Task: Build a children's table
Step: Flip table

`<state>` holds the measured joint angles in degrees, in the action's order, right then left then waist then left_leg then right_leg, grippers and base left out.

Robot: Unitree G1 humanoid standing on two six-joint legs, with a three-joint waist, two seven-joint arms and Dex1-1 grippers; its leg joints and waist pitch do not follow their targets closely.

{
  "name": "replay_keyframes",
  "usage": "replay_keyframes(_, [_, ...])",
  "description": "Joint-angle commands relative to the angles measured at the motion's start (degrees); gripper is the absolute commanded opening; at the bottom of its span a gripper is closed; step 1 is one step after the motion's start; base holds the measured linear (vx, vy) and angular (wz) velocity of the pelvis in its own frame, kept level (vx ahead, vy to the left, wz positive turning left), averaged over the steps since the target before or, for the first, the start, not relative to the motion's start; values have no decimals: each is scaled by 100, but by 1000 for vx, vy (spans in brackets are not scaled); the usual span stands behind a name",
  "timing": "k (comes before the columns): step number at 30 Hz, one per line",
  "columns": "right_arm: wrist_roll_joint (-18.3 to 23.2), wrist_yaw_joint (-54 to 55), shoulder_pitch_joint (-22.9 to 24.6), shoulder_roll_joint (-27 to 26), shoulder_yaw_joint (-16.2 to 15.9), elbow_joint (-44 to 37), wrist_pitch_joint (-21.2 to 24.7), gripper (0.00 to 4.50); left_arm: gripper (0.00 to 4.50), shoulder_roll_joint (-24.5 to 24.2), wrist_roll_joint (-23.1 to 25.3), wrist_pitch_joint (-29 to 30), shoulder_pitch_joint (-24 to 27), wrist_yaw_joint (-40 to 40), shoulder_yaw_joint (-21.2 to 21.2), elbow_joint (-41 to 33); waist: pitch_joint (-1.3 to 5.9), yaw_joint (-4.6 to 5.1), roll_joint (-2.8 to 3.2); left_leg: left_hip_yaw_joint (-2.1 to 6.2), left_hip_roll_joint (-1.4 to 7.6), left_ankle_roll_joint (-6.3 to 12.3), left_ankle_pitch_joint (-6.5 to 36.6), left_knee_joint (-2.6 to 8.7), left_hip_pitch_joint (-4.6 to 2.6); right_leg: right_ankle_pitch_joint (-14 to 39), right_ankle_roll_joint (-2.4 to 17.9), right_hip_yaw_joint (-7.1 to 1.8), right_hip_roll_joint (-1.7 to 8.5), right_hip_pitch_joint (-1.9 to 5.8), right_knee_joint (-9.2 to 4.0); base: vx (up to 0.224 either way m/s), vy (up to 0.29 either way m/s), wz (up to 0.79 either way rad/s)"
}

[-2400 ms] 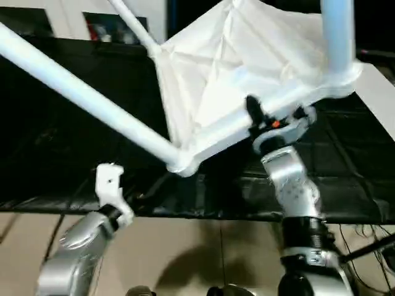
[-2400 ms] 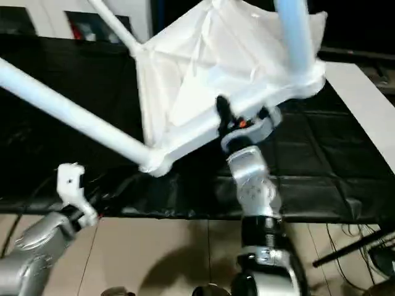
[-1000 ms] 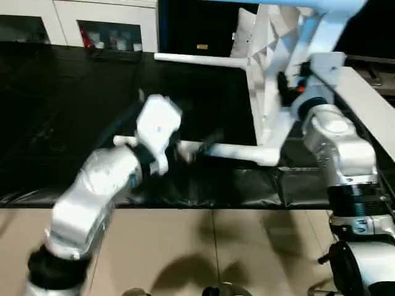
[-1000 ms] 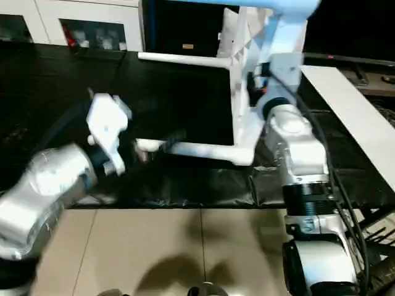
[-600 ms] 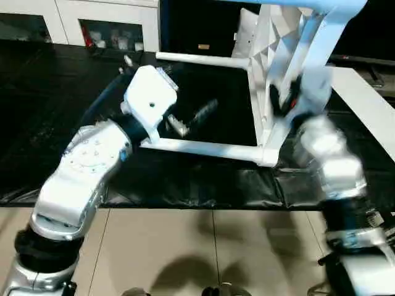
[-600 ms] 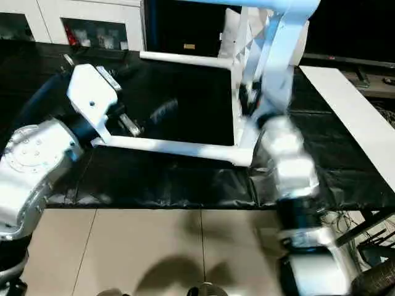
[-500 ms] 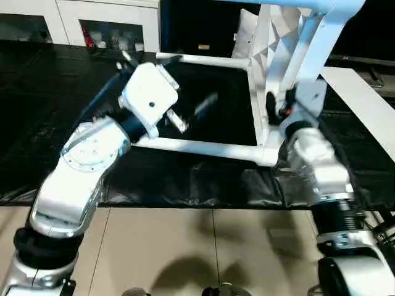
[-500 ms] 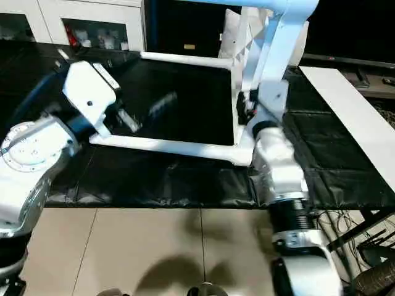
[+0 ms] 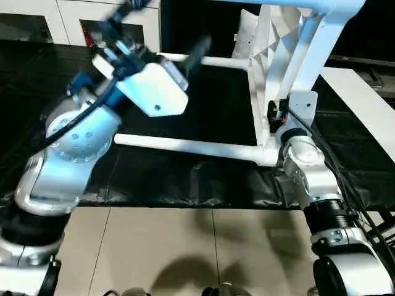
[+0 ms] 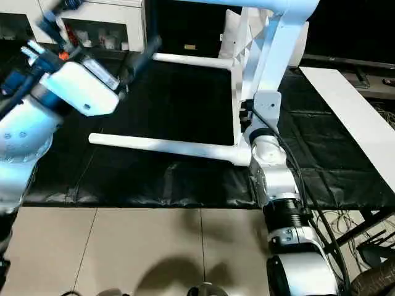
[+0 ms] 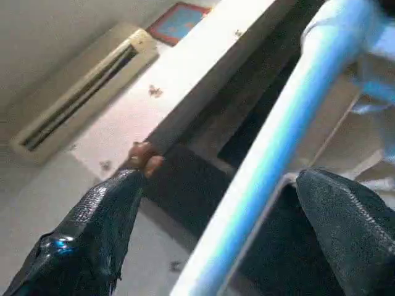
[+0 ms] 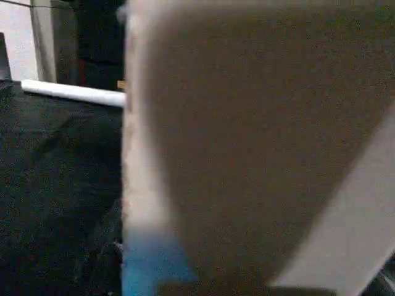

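children's table (image 9: 271, 74): white plastic, tipped on its side on the black-covered tabletop (image 9: 203, 179), near the tabletop's front edge and toward its right side; the ribbed underside of its top faces the robot's left
lower leg (image 9: 185, 146): lies level just above the black cover, running from the table's bottom corner socket toward the robot's left, parallel to the front edge
upper leg (image 9: 222, 61): sticks out level from a higher socket, farther back over the tabletop
near edge of the table's top: rises slantwise up past the right arm
left end effector (image 11: 216, 209): raised above the left part of the tabletop, its two black fingers (image 11: 92, 228) spread wide; in the left wrist view a white leg passes through the gap between them, touching neither
right end effector (image 9: 276, 117): pressed up against the rim of the table's top just above the bottom corner socket; whether its fingers are spread or pressed together cannot be told
cabinets (image 9: 62, 18): white, behind the tabletop's far left edge
floor (image 9: 185, 246): beige tiles in front of the tabletop
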<state>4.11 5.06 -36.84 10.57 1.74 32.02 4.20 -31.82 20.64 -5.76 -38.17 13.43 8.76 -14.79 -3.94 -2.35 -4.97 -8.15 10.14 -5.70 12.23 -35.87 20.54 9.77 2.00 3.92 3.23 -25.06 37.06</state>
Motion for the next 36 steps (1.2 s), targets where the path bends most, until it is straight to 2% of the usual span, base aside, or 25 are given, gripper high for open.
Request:
replay_keyframes(1, [-266, -71, -196, 167, -141, -105, -190, 204, 450, -46, 186, 81, -223, -116, 43, 389, 450, -56, 28, -36, 106, -151, 579, 355, 101, 1586, 273, -284, 356, 452, -448, 0, 0, 0])
replay_keyframes(4, [-409, -128, -186, 206, -235, -192, -246, 201, 450, -68, 463, -22, -538, -264, 107, 1079, 452, -61, 34, -30, 97, -142, 572, 358, 102, 1591, 251, -275, 342, 441, -451, 0, 0, 0])
replay_keyframes(5, [-426, -133, -186, 209, -245, -199, -252, 201, 450, -68, 505, -42, -575, -288, 112, 1165, 463, -69, 34, -21, 109, -149, 514, 361, 104, 1475, 283, -280, 360, 451, -427, 0, 0, 0])
replay_keyframes(7, [-536, -164, -189, 259, -296, -317, -256, 201, 450, -9, 614, -61, -968, -422, 134, 1850, 476, -70, 43, -26, 108, -141, 404, 351, 106, 1204, 386, -286, 357, 452, -405, 0, 0, 0])
replay_keyframes(8, [-590, -240, -200, 317, -340, -410, -261, 201, 450, -6, 751, -106, -1260, -492, 221, 2333, 496, -86, 97, -31, 89, -114, 304, 338, 94, 970, 452, -288, 335, 448, -394, 0, 0, 0])
replay_keyframes(9, [-601, -258, -206, 330, -350, -421, -269, 201, 450, -3, 790, -133, -1328, -516, 243, 2453, 502, -92, 84, -34, 82, -84, 245, 331, 91, 825, 474, -290, 323, 447, -389, 0, 0, 0])
replay_keyframes(10, [-622, -274, -211, 356, -363, -470, -228, 201, 450, 27, 766, -157, -1399, -482, 270, 2608, 517, -108, 57, -18, 94, -54, 64, 331, 127, 484, 569, -292, 348, 500, -331, 0, 0, 0])
replay_keyframes(11, [-637, -284, -217, 374, -372, -499, -201, 201, 450, 53, 748, -176, -1453, -461, 289, 2729, 501, -111, 89, -21, 96, -35, 50, 330, 136, 424, 633, -293, 367, 496, -340, 0, 0, 0])
replay_keyframes(15, [-714, -391, -224, 485, -444, -687, -127, 201, 450, 174, 772, -278, -1669, -475, 368, 3252, 508, -132, 67, -38, 84, 19, 77, 321, 145, 520, 676, -298, 365, 515, -345, 0, 0, 0])
replay_keyframes(16, [-730, -408, -226, 499, -460, -709, -121, 201, 433, 189, 769, -289, -1699, -491, 362, 3309, 513, -139, 70, -42, 85, 41, 24, 317, 151, 477, 678, -297, 369, 511, -346, 0, 0, 0])
replay_keyframes(17, [-829, -496, -235, 584, -544, -845, -73, 201, 423, 272, 765, -407, -1924, -620, 335, 3687, 512, -141, 128, -48, 67, 57, 17, 304, 132, 422, 698, -290, 337, 486, -380, 0, 0, 0])
replay_keyframes(18, [-863, -509, -238, 612, -564, -894, -49, 201, 416, 300, 748, -456, -2000, -666, 319, 3775, 517, -149, 116, -44, 84, 60, 34, 303, 121, 391, 718, -292, 349, 493, -358, 0, 0, 0])
replay_keyframes(19, [-878, -518, -242, 627, -574, -913, -31, 201, 416, 316, 725, -470, -2026, -662, 310, 3792, 498, -158, 92, -48, 71, 87, 48, 308, 141, 450, 726, -289, 343, 504, -371, 0, 0, 0])
replay_keyframes(22, [-1004, -663, -332, 798, -661, -1039, 74, 201, 389, 457, 597, -519, -2144, -577, 294, 3881, 496, -175, 101, -45, 84, 83, 41, 307, 158, 612, 701, -290, 373, 516, -369, 0, 0, 0])
replay_keyframes(25, [-1165, -858, -443, 994, -800, -1107, 83, 201, 368, 501, 563, -504, -2182, -607, 283, 4055, 493, -178, 101, -59, 69, 124, 107, 293, 153, 761, 674, -285, 361, 501, -399, 0, 0, 0])
replay_keyframes(26, [-1278, -982, -530, 1156, -899, -1140, 107, 201, 342, 493, 526, -509, -2222, -619, 242, 4185, 492, -182, 83, -64, 65, 143, 107, 293, 157, 831, 646, -285, 353, 501, -407, 0, 0, 0])
replay_keyframes(27, [-1278, -982, -530, 1156, -899, -1140, 107, 201, 342, 493, 526, -509, -2222, -619, 242, 4185, 489, -192, 85, -62, 67, 147, 106, 296, 151, 867, 632, -280, 350, 495, -408, 0, 0, 0])
replay_keyframes(30, [-1427, -1295, -765, 1490, -995, -1116, 204, 201, 325, 510, 243, -489, -2239, -440, 75, 4147, 490, -210, 71, -68, 75, 171, 113, 290, 149, 941, 631, -275, 354, 488, -403, 0, 0, 0])
replay_keyframes(32, [-1591, -1564, -1057, 1846, -1084, -941, 170, 201, 304, 749, -342, -327, -2111, -144, -173, 4010, 485, -236, 52, -85, 61, 212, 93, 277, 153, 973, 665, -271, 354, 492, -408, 0, 0, 0])
replay_keyframes(36, [-1652, -2133, -1594, 2246, -1136, -549, -17, 203, 280, 1005, -877, -41, -1804, 66, -393, 3739, 479, -311, 58, -92, 79, 279, 183, 271, 140, 1256, 666, -262, 370, 463, -411, 0, 0, 0])
